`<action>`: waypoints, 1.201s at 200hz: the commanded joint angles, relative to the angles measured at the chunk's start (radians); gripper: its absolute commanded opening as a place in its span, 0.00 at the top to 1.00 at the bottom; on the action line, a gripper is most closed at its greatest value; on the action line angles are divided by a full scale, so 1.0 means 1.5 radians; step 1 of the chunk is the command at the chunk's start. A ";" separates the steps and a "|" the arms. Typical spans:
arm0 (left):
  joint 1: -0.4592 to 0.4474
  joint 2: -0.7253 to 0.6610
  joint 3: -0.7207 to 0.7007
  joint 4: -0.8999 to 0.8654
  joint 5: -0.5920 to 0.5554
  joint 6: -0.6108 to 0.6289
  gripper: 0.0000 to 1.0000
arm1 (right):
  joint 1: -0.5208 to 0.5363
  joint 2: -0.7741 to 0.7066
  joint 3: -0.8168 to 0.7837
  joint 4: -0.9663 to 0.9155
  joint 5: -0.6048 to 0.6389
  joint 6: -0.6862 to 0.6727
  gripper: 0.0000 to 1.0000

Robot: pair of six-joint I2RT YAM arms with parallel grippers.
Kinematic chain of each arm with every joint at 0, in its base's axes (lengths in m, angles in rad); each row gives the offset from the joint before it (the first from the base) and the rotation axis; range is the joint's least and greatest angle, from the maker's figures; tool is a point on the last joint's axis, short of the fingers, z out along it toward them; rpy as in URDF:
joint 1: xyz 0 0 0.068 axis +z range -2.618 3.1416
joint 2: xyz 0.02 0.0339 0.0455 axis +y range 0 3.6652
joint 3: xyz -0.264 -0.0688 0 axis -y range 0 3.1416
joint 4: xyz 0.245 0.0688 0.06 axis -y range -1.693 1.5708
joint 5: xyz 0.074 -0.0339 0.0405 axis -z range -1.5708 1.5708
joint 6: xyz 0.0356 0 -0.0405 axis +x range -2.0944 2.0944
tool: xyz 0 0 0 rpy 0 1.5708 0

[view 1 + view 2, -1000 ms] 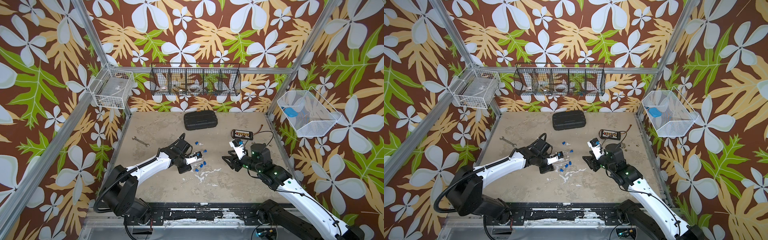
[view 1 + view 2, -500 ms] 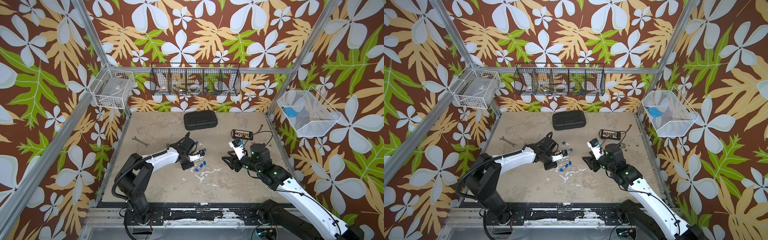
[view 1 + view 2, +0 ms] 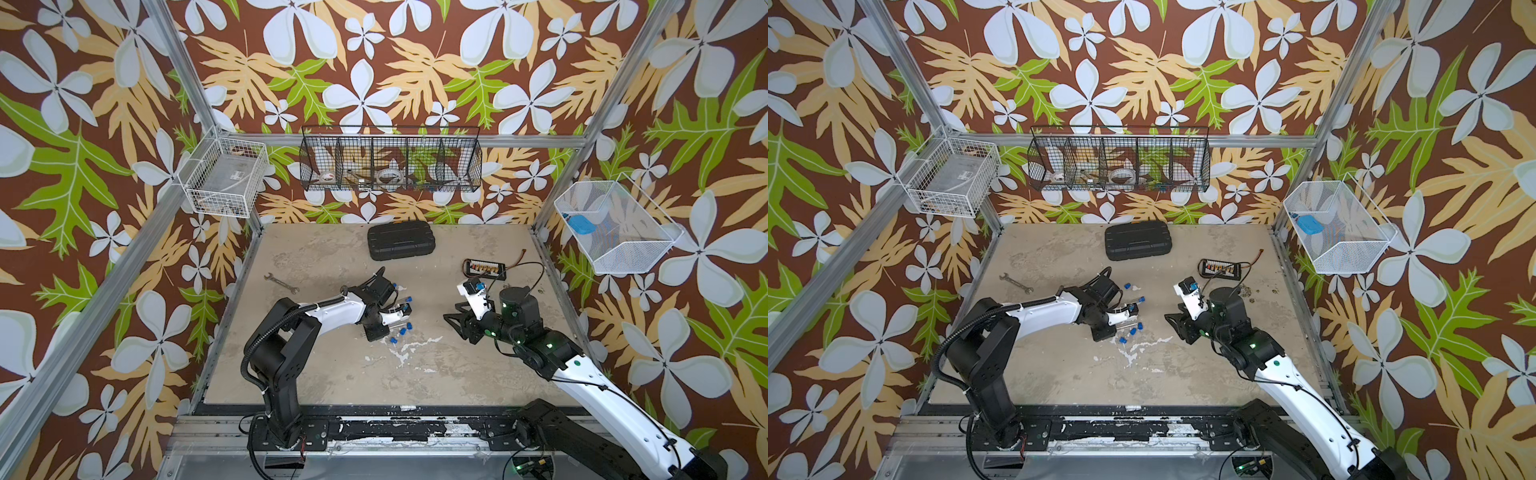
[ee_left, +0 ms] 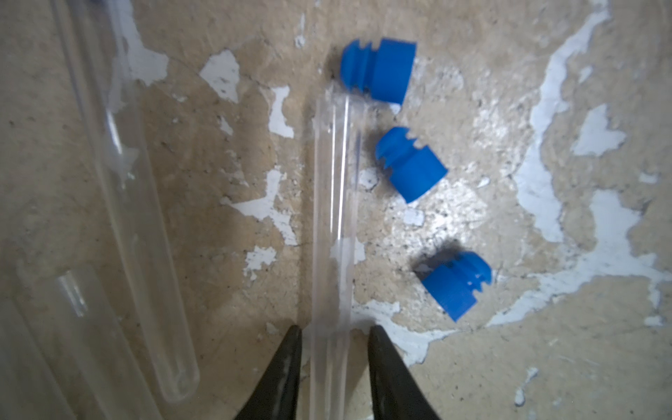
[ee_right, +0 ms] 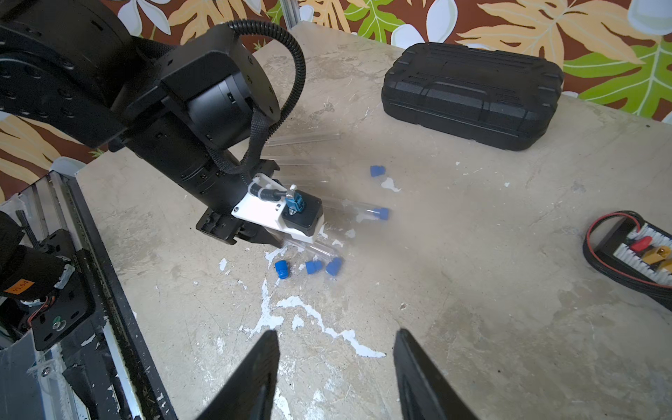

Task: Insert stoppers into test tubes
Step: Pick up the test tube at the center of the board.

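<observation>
Left hand point(image 4: 334, 329) straddles a smooth clear test tube point(image 4: 332, 218), grip uncertain; ribbed blue stoppers point(image 4: 411, 163) lie beside

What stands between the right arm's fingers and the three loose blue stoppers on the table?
Nothing visible does. Only bare table lies between the right fingers and the three stoppers. The left fingers straddle a tube just beyond them, outside that path.

3 stoppers point(image 4: 411, 163) just beside left gripper point(image 4: 334, 327): bright blue, ribbed. Test tube point(image 4: 332, 218) between its black fingers point(image 4: 280, 382): clear, colourless. Table point(image 5: 472, 291) ahead of right gripper point(image 5: 334, 332): mottled beige, white chipped patches. Case point(image 5: 472, 94) beyond: black. Left arm point(image 3: 332, 311): white shell, black joints. Walls point(image 3: 374, 62): brown, white flowers, green and tan leaves.
</observation>
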State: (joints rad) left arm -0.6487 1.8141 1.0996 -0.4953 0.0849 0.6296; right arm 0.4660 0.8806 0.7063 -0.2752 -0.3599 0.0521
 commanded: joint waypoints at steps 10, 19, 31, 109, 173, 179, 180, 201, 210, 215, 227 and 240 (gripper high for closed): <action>-0.002 0.018 0.000 -0.018 -0.021 0.007 0.71 | 0.000 0.002 -0.001 0.004 0.003 0.008 0.47; -0.002 0.021 0.000 -0.020 -0.022 0.007 0.72 | 0.000 0.003 0.000 0.004 0.003 0.007 0.47; -0.002 0.025 0.001 -0.020 -0.019 0.007 0.76 | 0.000 0.005 0.002 0.005 0.003 0.006 0.48; -0.002 0.010 0.000 -0.013 -0.027 0.007 0.90 | 0.000 0.004 0.010 -0.007 0.000 0.000 0.48; -0.002 -0.076 -0.031 0.017 -0.020 -0.007 0.92 | 0.000 0.004 0.015 -0.008 -0.008 0.037 0.47; -0.002 -0.090 -0.038 0.022 -0.020 -0.007 0.92 | -0.001 0.005 0.015 -0.010 -0.003 0.045 0.47; -0.002 -0.094 -0.040 0.023 -0.020 -0.007 0.92 | -0.001 0.005 0.015 -0.010 -0.003 0.046 0.47; -0.002 -0.151 -0.068 0.043 -0.019 -0.007 0.92 | 0.000 0.013 0.019 -0.021 -0.001 0.069 0.47; -0.002 -0.176 -0.080 0.051 -0.015 -0.008 0.92 | 0.000 0.017 0.022 -0.026 -0.001 0.086 0.48; -0.002 -0.190 -0.087 0.056 -0.012 -0.007 0.92 | 0.000 0.018 0.025 -0.028 -0.003 0.095 0.48; -0.002 -0.224 -0.104 0.069 -0.005 -0.007 0.92 | 0.000 0.020 0.032 -0.031 -0.008 0.122 0.48; -0.002 -0.260 -0.125 0.089 0.005 -0.005 0.93 | 0.000 0.028 0.047 -0.038 -0.011 0.165 0.48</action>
State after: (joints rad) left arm -0.6518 1.4952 0.9482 -0.4240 0.0608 0.6266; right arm 0.4656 0.9108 0.7460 -0.3191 -0.3676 0.1799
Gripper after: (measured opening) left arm 0.170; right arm 0.518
